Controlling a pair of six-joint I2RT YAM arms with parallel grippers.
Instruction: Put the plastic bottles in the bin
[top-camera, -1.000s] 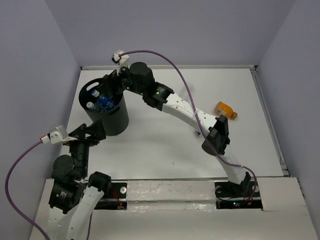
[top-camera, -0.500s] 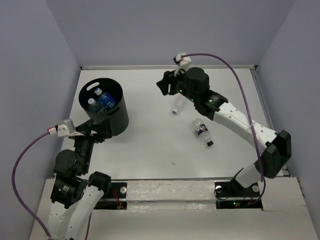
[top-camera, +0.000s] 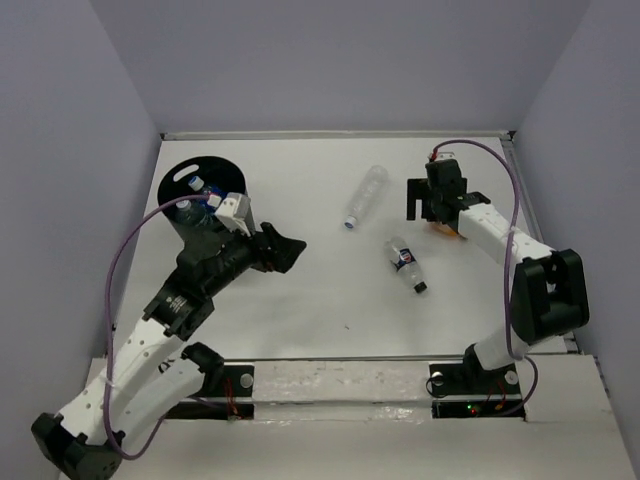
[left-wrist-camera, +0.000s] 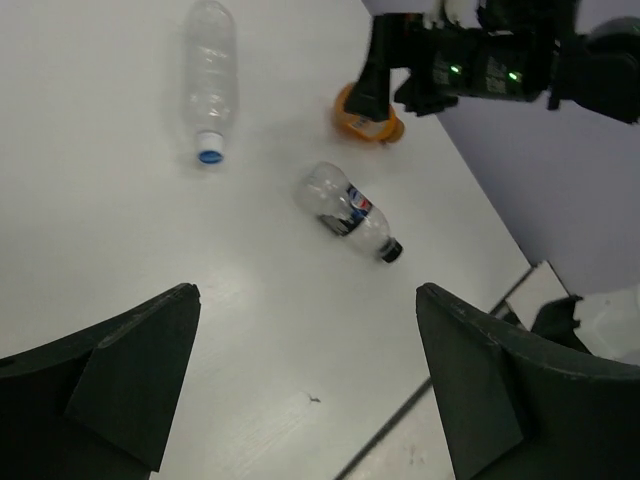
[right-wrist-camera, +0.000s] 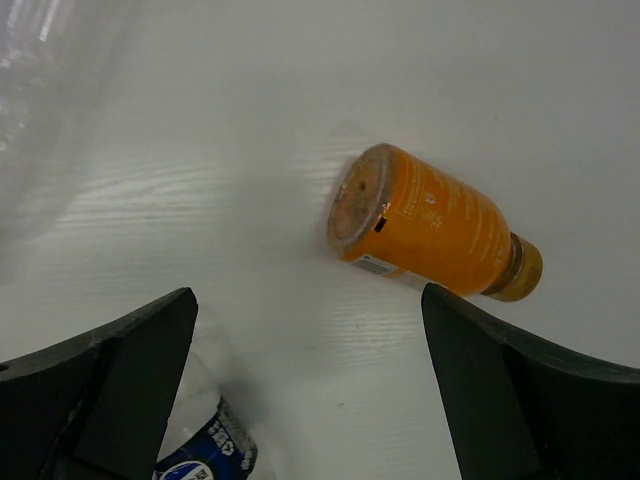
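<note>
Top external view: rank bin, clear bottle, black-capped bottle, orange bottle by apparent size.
1. bin
2. clear bottle
3. black-capped bottle
Unranked: orange bottle, mostly hidden under the right gripper.

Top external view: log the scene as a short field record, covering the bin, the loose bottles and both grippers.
bin: black, upright, far left of the table
blue-labelled bottles: inside bin
clear bottle: lying loose, blue cap
dark-labelled bottle: lying loose, black cap
orange bottle: lying on its side, near right edge
left gripper: open, empty, beside bin
right gripper: open, empty, over orange bottle
</note>
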